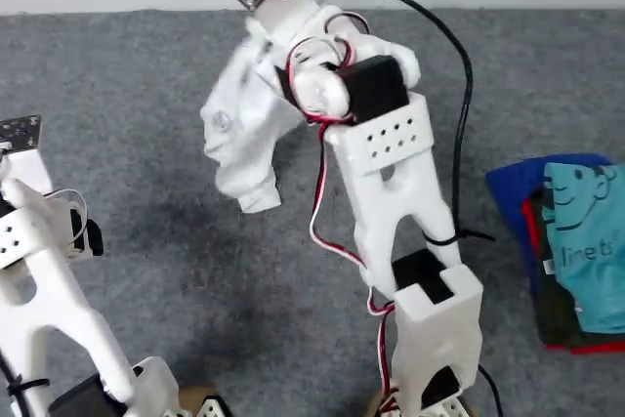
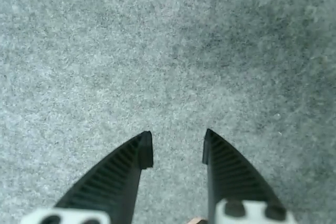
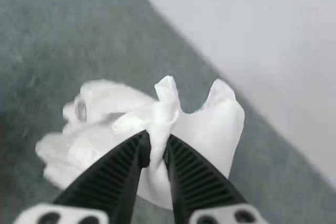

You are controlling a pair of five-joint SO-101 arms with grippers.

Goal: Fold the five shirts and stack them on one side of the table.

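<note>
A crumpled white shirt (image 3: 210,124) is pinched by the right gripper (image 3: 156,142). The left gripper (image 2: 177,148) is held parted, empty. Folded shirts (image 1: 576,241) are seen at 3 o'clock from above.

So the stack of folded shirts (image 1: 571,251) sits at the right edge of the table (image 1: 146,241), roughly halfway between front and back. One loose shirt (image 1: 244,134) hangs off the right gripper (image 3: 156,148), up over the middle toward the far edge. The left gripper (image 2: 178,148) is over bare table, its arm by the left edge, well apart from the stack.
</note>
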